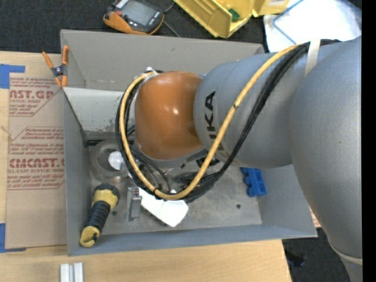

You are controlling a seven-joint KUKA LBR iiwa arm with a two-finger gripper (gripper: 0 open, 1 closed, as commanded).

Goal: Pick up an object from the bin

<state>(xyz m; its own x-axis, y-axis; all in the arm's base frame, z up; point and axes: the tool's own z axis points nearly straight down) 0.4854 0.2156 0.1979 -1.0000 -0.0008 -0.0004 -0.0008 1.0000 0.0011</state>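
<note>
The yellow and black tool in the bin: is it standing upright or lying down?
Lying down. The yellow and black tool shows its whole length along the bin floor, near the view's left wall.

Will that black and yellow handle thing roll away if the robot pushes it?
Probably a bit: the black and yellow handle looks round, so a sideways push could roll it. It lies near the bin's left wall, which would likely stop it soon. Its black grip looks rubbery, so probably not slippery.
</note>
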